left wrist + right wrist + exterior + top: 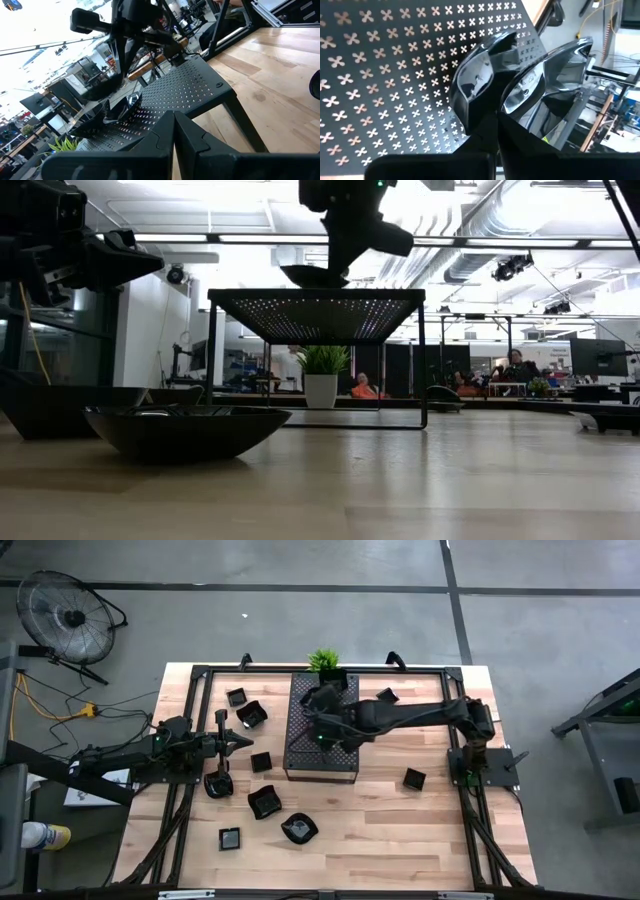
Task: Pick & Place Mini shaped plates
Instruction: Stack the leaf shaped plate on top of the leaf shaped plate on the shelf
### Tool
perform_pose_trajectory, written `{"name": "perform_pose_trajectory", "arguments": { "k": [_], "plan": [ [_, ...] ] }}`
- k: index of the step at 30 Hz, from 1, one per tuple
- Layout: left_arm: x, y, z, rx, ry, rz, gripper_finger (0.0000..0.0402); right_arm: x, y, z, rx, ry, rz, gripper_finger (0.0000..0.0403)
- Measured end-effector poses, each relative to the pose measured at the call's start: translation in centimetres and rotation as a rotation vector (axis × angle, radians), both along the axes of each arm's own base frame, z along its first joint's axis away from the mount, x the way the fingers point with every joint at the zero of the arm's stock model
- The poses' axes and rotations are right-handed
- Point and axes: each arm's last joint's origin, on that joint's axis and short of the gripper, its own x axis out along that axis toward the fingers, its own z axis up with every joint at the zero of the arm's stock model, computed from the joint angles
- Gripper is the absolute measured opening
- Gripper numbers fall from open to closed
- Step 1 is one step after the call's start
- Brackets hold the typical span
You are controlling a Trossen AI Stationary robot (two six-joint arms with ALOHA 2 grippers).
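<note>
Many small shiny plates [264, 803] lie near the worktop's left edge, while the right gripper [322, 727], over the holey tray [340, 762], pinches one plate's [540, 85] thin rim, the best hold on something hard, light, slippery and breakable; the left gripper [247, 743] is closed and empty

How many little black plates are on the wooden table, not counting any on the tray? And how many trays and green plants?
Little black plates on the wooden table: 9
Tray: 1
Green plant: 1
Total: 11
</note>
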Motion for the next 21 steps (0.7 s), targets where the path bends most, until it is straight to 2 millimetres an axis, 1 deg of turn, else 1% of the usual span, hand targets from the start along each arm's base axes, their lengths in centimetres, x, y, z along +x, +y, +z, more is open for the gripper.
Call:
{"name": "perform_pose_trajectory", "arguments": {
  "k": [8,13,21],
  "plan": [
    [0.0,0.0,0.0,0.0,0.0,0.0,0.0001,1.0,0.0,-1.3,0.034,-0.006,0.014,0.0],
    [0.0,0.0,0.0,0.0,0.0,0.0,0.0001,1.0,-0.1,-1.6,0.053,-0.005,-0.021,0.0],
    [0.0,0.0,0.0,0.0,0.0,0.0,0.0001,0.8,-0.3,-1.9,0.08,0.031,-0.025,0.0]
  ]
}}
